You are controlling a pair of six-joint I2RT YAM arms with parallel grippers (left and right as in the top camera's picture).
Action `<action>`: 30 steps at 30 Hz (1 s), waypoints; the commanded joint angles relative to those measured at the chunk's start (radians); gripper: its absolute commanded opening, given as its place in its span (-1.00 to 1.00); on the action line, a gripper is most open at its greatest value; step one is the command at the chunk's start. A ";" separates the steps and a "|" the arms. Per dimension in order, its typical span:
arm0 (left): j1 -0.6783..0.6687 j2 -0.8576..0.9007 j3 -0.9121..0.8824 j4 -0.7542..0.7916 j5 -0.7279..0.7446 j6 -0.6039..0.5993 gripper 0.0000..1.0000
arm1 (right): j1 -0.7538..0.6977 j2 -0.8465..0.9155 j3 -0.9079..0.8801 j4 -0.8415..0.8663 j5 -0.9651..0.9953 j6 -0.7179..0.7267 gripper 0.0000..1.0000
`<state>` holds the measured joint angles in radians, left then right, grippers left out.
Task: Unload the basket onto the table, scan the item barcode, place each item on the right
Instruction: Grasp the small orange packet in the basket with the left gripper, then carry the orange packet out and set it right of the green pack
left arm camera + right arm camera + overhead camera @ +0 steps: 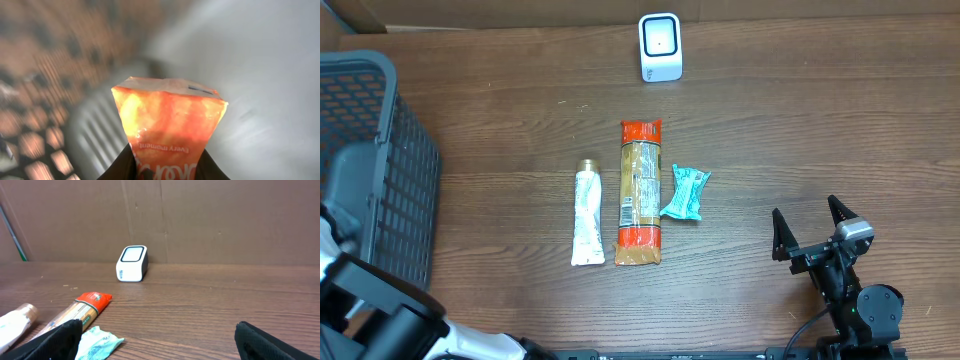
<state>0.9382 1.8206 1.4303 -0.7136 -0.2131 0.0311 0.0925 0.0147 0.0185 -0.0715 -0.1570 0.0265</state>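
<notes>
**Orange pouch pinched in the left pincer, right pincer waiting wide**

Orange pouch (170, 125) fills the left wrist view, and the left pincer (167, 170) has it clamped. Dark fingers (120, 170) press on both sides of its lower end at 6 o'clock, and the sealed top edge points up to 12. The printed lettering on it reads upside down. Behind it everything is smeared: a chequered mesh blur at 9 o'clock and a pale grey surface from 12 round to 3. I cannot tell exactly what the pouch hangs over, and from overhead it is hidden.

Overhead, the left arm (380, 310) sits down at 7 o'clock, just beside the grey basket (380, 80) at 9 o'clock. The white scanner (660, 47) stands at 12 o'clock on the wooden counter (770, 120).

In the middle lie three items side by side:
- a white tube (587, 217) with a gold cap
- a long packet (640, 195) with red ends, just beside the tube at 3 o'clock
- a teal wrapper (684, 192), touching or nearly touching the packet's far side

Over at 4 o'clock is the right pincer (807, 215), its jaws spread wide and holding nothing, well apart from the three items. Its own camera shows both fingers (55, 340) low in the corners, with the scanner ahead at 11 o'clock.
</notes>
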 commanded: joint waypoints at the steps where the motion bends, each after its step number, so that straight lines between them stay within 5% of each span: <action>1: -0.055 -0.138 0.161 0.007 0.004 -0.016 -0.64 | 0.005 -0.012 -0.011 0.004 0.007 -0.001 1.00; 10: -0.232 -0.309 0.375 0.002 0.268 -0.098 -0.79 | 0.005 -0.012 -0.011 0.004 0.007 -0.001 1.00; 17: -0.536 -0.374 0.375 -0.194 0.396 -0.167 -0.75 | 0.005 -0.012 -0.011 0.004 0.007 -0.001 1.00; 30: -1.177 -0.064 0.369 -0.449 0.327 -0.225 -0.61 | 0.005 -0.012 -0.011 0.004 0.007 -0.001 1.00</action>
<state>-0.1730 1.6863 1.8030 -1.1545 0.1436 -0.1429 0.0925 0.0147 0.0185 -0.0715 -0.1562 0.0261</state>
